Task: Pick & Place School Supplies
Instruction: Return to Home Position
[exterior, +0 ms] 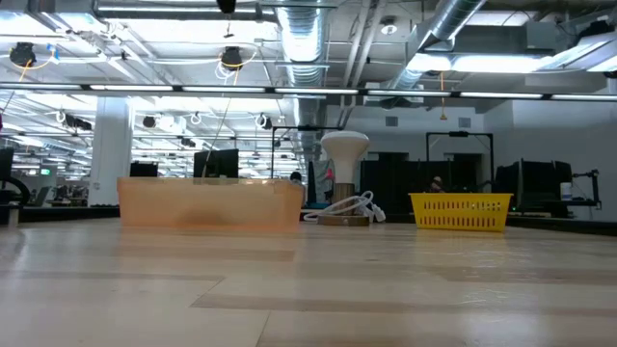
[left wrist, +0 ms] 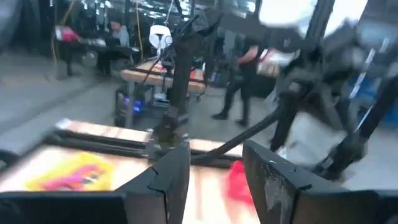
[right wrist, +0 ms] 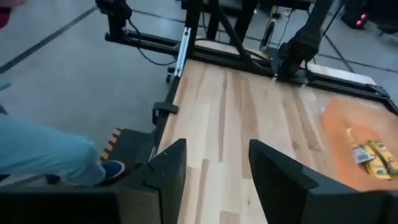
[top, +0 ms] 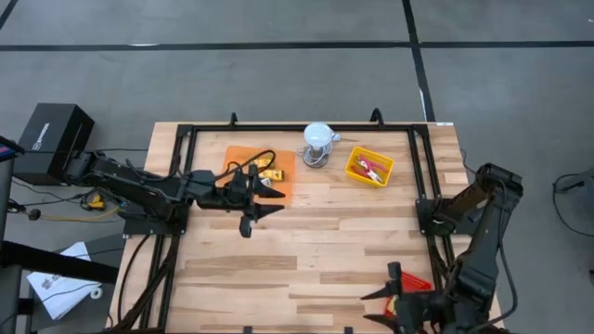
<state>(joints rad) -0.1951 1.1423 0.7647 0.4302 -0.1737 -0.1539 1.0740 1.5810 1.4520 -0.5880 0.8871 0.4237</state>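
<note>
My left end effector (top: 269,199) hangs with its fingers spread and empty, at the front rim of the orange tray (top: 237,156), which sits toward the back left of the bench (top: 306,250). My right end effector (right wrist: 214,163), also spread and empty, is at the front right corner, over the red bin (top: 418,281).

The risk I see is in pulling back. If the left arm swings low, it could catch the tray rim and drag the tray. The right arm could likewise knock the red bin toward the front edge.

- **Containers:** one orange tray, one yellow bin (top: 352,166) near the back right, and one red bin.
- **Yellow packets (top: 270,173):** they lie in the orange tray. I make out at least two and cannot separate more.
- **Red-handled tools (top: 373,169):** they lie in the yellow bin, seemingly two.
- **White domed object (top: 318,137):** one, at the back edge.
- **Red bin contents:** hidden by my right arm.
</note>
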